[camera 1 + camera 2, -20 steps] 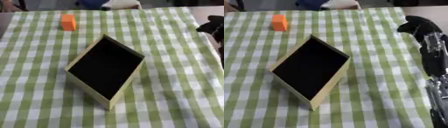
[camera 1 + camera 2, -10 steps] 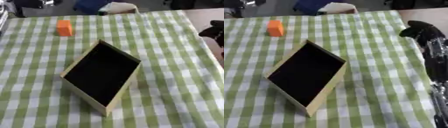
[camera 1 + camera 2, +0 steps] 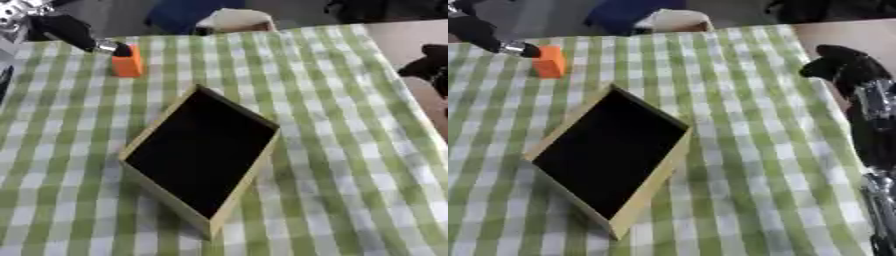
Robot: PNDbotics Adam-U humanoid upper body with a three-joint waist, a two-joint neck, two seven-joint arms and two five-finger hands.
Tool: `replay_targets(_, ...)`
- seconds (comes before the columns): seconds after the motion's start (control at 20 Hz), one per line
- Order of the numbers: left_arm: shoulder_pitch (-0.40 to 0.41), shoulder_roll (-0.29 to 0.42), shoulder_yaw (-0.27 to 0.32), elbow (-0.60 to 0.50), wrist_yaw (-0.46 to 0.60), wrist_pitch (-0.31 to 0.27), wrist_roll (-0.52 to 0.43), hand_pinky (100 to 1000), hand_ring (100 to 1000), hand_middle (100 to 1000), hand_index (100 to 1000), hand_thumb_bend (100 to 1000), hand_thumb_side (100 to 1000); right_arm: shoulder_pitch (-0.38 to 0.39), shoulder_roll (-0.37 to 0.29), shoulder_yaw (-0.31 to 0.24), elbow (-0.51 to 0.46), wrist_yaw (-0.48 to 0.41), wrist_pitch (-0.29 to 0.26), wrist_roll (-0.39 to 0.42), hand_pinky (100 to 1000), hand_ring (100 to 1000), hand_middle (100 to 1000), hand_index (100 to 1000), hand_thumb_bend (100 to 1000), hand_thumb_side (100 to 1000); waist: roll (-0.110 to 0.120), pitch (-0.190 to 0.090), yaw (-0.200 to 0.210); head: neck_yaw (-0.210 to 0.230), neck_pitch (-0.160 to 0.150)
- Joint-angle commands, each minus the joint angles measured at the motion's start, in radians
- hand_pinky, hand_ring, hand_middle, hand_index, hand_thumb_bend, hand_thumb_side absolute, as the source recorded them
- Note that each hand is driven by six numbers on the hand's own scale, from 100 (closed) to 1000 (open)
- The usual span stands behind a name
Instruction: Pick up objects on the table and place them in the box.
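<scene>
block (image 3: pixel 127 65): just one, orange, upright, far left
box (image 3: pixel 200 157): one, black inside, mid-table, long axis near-left to far-right
my left hand (image 3: pixel 483 36): fingertip at block, grip unclear
my right hand (image 3: pixel 846 67): right edge, fingers curled, empty

A green-and-white checked cloth (image 3: pixel 350 150) covers most of the table, and the checks run slightly askew across the view. Past the far edge, a blue shape (image 3: pixel 188 12) sits against a grey floor (image 3: pixel 109 17). Just beside it, a pale, cream-coloured thing (image 3: pixel 680 20) touches the cloth's far border. Up in the far right corner there's a dark mass (image 3: pixel 833 9), too blurred to identify. To the right, a bare tan strip (image 3: pixel 846 35) shows beyond the cloth.
</scene>
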Motion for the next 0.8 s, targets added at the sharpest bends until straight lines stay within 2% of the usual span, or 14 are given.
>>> replay_targets(0.05, -0.029, 0.012, 0.012, -0.005, -0.020, 0.022, -0.042, 854, 825, 821, 992, 713, 465, -0.010, -0.027, 0.000, -0.020, -0.006, -0.001, 0.000, 822, 697, 630, 814, 100, 992, 0.000, -0.017, -0.002, 0.003, -0.004)
replay_targets(0.35, -0.034, 0.014, 0.014, -0.009, -0.039, 0.041, -0.075, 837, 811, 797, 1000, 686, 436, -0.014, -0.029, 0.001, -0.020, -0.006, 0.002, 0.002, 822, 697, 630, 814, 100, 993, 0.004, -0.012, -0.005, 0.002, -0.003)
replay_targets(0.4, -0.035, 0.013, 0.014, -0.010, -0.040, 0.041, -0.077, 834, 806, 777, 949, 680, 417, -0.014, -0.029, 0.001, -0.020, -0.006, 0.002, 0.002, 822, 696, 628, 814, 100, 994, 0.004, -0.010, -0.007, 0.003, -0.003)
replay_targets(0.45, -0.036, 0.013, 0.014, -0.009, -0.040, 0.038, -0.080, 834, 806, 777, 949, 680, 417, -0.016, -0.030, 0.001, -0.020, -0.006, 0.002, 0.002, 822, 696, 628, 814, 100, 994, 0.006, -0.007, -0.011, 0.004, -0.005)
replay_targets(0.65, -0.039, 0.012, 0.015, -0.006, -0.038, 0.022, -0.097, 844, 820, 786, 931, 726, 387, -0.019, -0.034, 0.000, -0.020, -0.005, 0.004, 0.000, 822, 690, 626, 813, 100, 996, 0.017, 0.006, -0.032, 0.011, -0.011)
replay_targets(0.7, -0.039, 0.013, 0.017, -0.005, -0.039, 0.019, -0.101, 861, 838, 803, 930, 703, 343, -0.019, -0.034, 0.000, -0.020, -0.004, 0.005, -0.001, 822, 689, 626, 813, 100, 998, 0.020, 0.009, -0.038, 0.013, -0.012)
replay_targets(0.8, -0.039, 0.016, 0.022, -0.002, -0.042, 0.018, -0.104, 876, 852, 808, 931, 676, 310, -0.018, -0.036, -0.001, -0.020, -0.003, 0.006, -0.001, 822, 687, 625, 813, 100, 999, 0.026, 0.013, -0.048, 0.017, -0.013)
